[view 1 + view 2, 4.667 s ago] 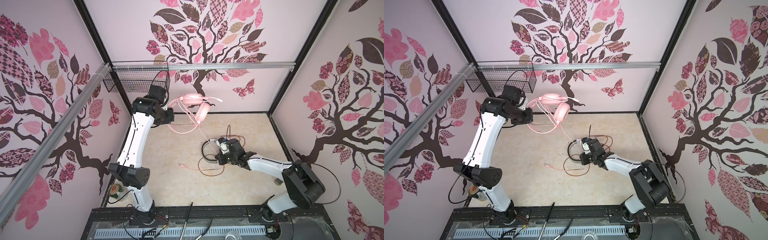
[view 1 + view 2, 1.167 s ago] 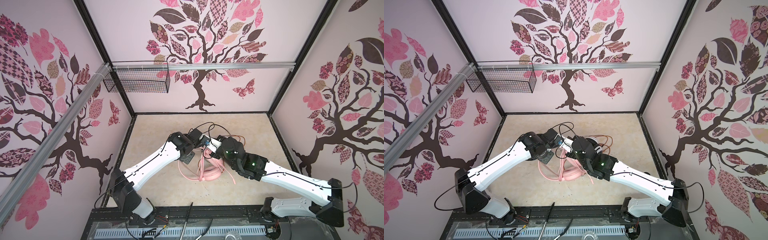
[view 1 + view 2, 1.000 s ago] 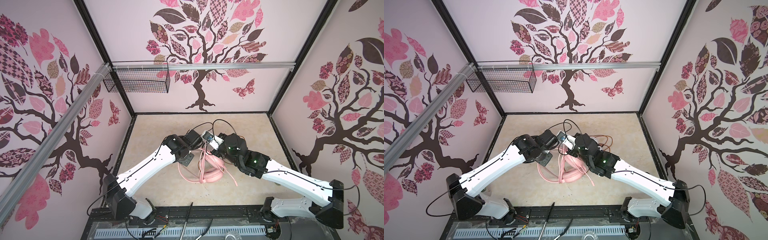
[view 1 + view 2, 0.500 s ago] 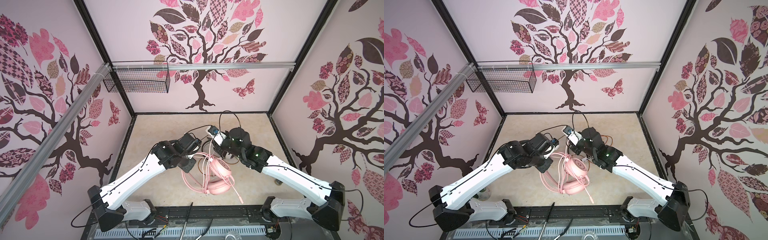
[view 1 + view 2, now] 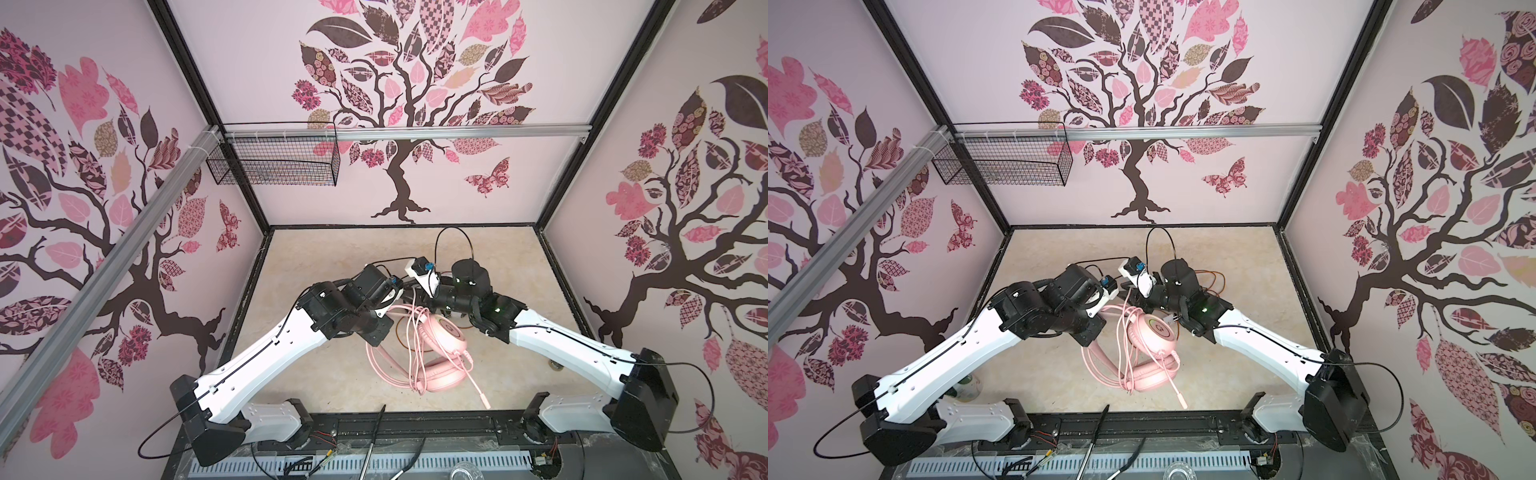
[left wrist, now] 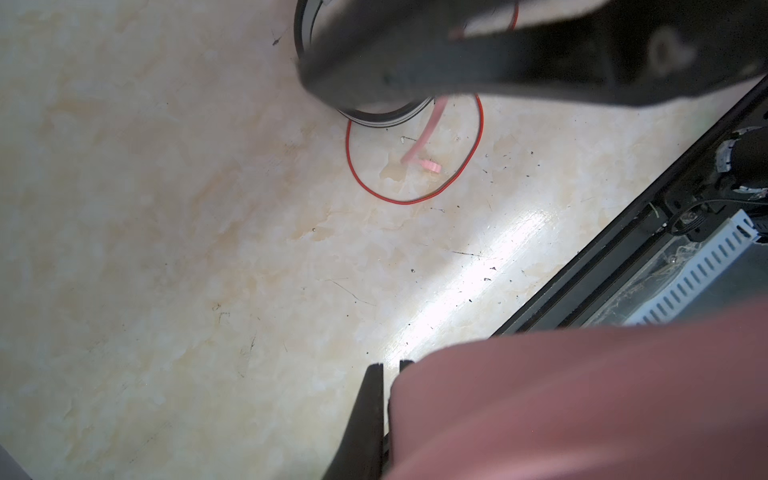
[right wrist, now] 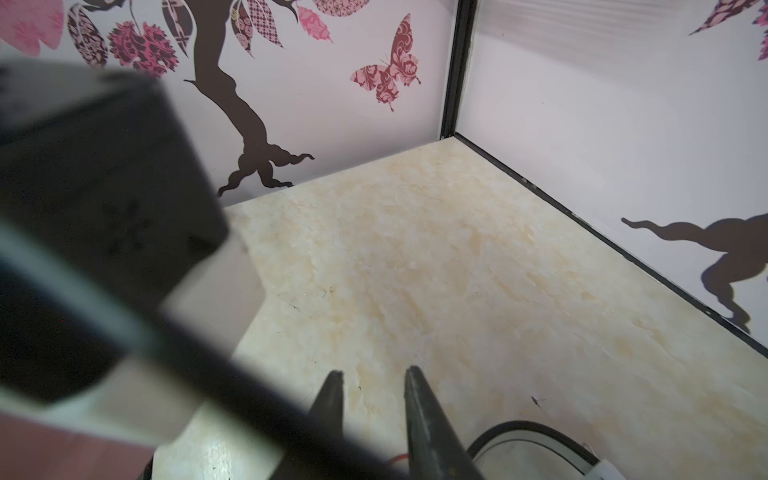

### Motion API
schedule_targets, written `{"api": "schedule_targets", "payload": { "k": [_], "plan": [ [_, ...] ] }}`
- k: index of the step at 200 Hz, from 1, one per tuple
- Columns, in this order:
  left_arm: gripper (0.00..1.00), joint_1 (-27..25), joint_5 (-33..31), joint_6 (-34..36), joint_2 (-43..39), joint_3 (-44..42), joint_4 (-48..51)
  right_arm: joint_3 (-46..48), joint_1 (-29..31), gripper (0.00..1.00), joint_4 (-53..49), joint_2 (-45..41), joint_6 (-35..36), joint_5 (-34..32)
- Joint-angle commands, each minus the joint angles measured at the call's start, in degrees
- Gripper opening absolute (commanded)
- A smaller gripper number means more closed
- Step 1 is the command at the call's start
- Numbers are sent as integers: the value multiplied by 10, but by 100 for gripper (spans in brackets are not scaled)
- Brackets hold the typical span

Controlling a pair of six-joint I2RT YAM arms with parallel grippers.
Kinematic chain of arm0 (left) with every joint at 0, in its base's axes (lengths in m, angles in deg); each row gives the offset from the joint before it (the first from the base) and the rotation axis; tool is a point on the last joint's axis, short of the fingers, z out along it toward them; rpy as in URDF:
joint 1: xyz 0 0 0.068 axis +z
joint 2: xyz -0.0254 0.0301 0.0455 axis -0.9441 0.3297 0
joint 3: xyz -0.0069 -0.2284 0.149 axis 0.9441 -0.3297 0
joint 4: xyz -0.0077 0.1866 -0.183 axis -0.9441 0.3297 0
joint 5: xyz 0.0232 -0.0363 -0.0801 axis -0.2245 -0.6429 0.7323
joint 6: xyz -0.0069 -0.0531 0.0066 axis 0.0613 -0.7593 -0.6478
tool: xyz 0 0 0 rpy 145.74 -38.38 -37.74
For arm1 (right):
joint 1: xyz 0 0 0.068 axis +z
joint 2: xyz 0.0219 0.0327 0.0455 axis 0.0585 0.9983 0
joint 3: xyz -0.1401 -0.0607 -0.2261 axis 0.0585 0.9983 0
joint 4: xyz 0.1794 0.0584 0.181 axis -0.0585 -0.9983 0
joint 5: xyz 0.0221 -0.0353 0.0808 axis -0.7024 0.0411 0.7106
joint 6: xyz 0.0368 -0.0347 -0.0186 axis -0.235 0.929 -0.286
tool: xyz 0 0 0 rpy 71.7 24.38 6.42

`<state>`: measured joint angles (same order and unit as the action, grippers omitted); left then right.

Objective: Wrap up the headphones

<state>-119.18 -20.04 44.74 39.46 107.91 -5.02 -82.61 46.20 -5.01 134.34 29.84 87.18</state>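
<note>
- Top view: your left end effector (image 5: 380, 330), pressed together, seems to pinch the pink headset (image 5: 440, 336) just beneath it; hold steady.
- Left wrist: the white-and-black headset (image 6: 374, 118) lies ahead of it.
- Right wrist: your right end effector (image 7: 374, 374) is spread, empty; take the pink cord (image 5: 410, 328) beside it.
</note>
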Motion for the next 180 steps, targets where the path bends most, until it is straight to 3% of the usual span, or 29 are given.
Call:
{"api": "schedule_targets", "payload": {
  "k": [1, 15, 46, 91, 127, 180],
  "plan": [
    [0, 54, 17, -43, -33, 67, -34, 34, -24, 43, 2, 14, -81, -4],
    [0, 85, 15, -46, -30, 72, -28, 55, -23, 59, 8, 2, -88, -4],
    [0, 96, 25, -38, -16, 74, -22, 78, -24, 69, 4, -35, -82, -26],
    [0, 96, 41, -52, 2, 77, -34, 79, -24, 75, 5, -63, -89, -34],
    [0, 98, 75, -66, 9, 111, -37, 96, -24, 76, 14, -47, -137, -51],
    [0, 101, 65, -72, 38, 192, -20, 211, -28, 77, 150, -45, -217, -1]
  ]
}}
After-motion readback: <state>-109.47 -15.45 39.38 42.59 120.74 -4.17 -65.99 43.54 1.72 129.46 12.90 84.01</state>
